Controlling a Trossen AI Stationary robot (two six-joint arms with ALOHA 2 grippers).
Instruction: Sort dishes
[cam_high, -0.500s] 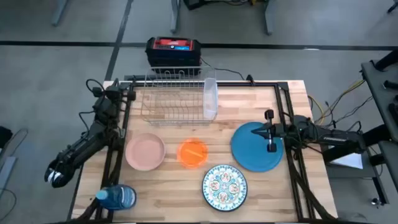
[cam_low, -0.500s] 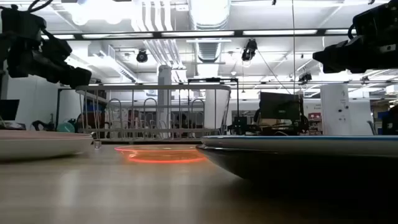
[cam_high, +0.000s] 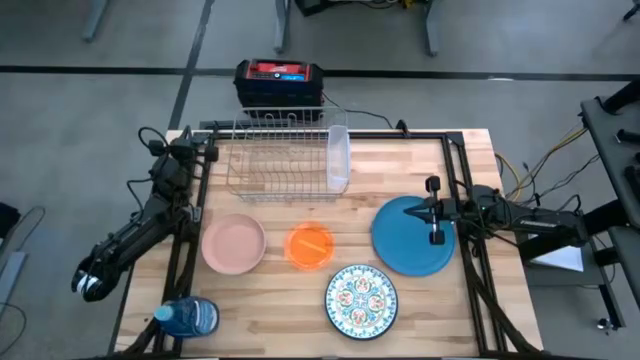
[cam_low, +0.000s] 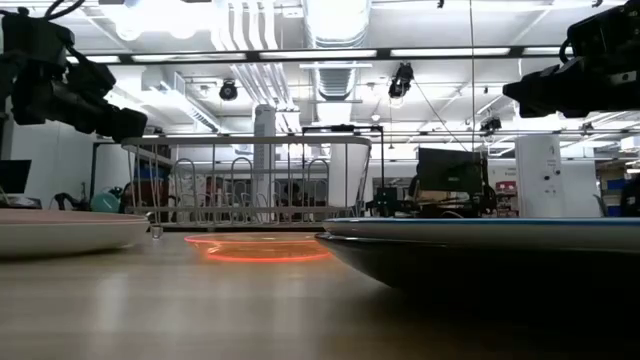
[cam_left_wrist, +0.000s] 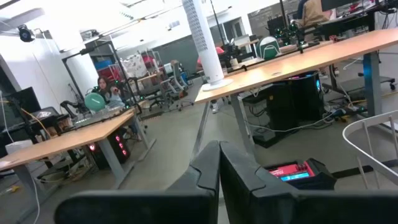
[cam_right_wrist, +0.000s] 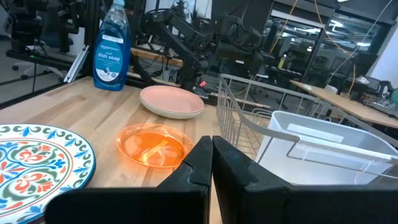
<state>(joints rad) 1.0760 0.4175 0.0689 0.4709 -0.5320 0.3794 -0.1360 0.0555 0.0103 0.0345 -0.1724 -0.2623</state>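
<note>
Several dishes rest by their bases on the wooden table. The large plain blue plate (cam_high: 405, 245) lies at the right. The ornate teal-white plate (cam_high: 361, 300) lies near the front edge. The small orange bowl (cam_high: 310, 245) and the pink dish (cam_high: 233, 244) lie mid-table. My right gripper (cam_high: 420, 211) hovers shut above the blue plate's right part; its wrist view shows the fingers closed (cam_right_wrist: 211, 155). My left gripper (cam_high: 188, 150) waits shut (cam_left_wrist: 219, 163) at the table's far left corner.
A wire dish rack (cam_high: 278, 158) stands at the far side, with a clear plastic container (cam_high: 338, 158) at its right end. A blue soap bottle (cam_high: 190, 317) lies at the near left corner. A red-black box (cam_high: 279, 82) sits on the floor beyond the table.
</note>
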